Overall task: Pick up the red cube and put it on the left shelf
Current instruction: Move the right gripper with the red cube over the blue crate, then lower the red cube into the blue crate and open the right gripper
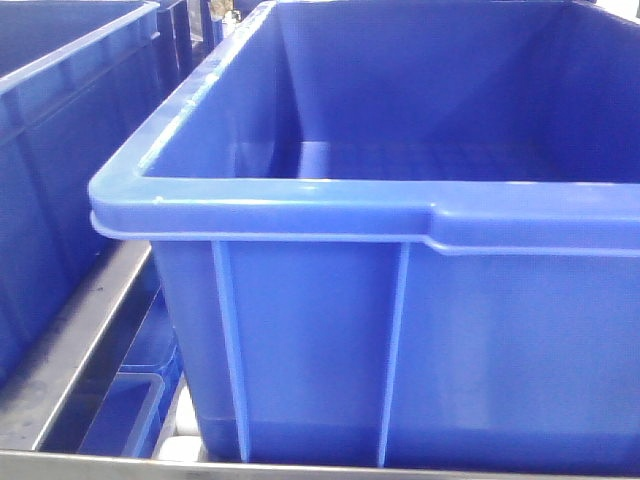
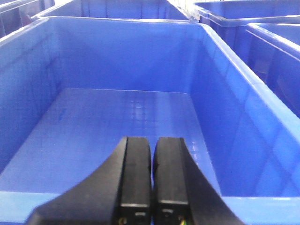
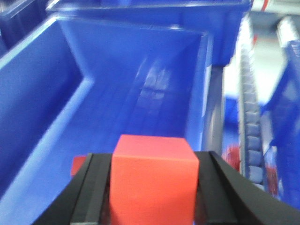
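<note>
My right gripper (image 3: 153, 161) is shut on a red cube (image 3: 153, 180), which sits between its two black fingers (image 3: 96, 187) above a blue bin (image 3: 70, 84). A second small red piece (image 3: 78, 165) shows just left of the left finger, low in the bin. My left gripper (image 2: 152, 159) is shut and holds nothing, hovering over the near edge of another empty blue bin (image 2: 234, 75). Neither gripper shows in the front view, which is filled by a large blue bin (image 1: 300, 205). I cannot tell which part is the left shelf.
More blue bins stand behind and beside the bins in both wrist views (image 2: 272, 42) and at the left of the front view (image 1: 60, 120). A metal roller rail (image 3: 248, 122) runs along the right of the right wrist view. A grey metal frame (image 1: 70, 350) sits below the bins.
</note>
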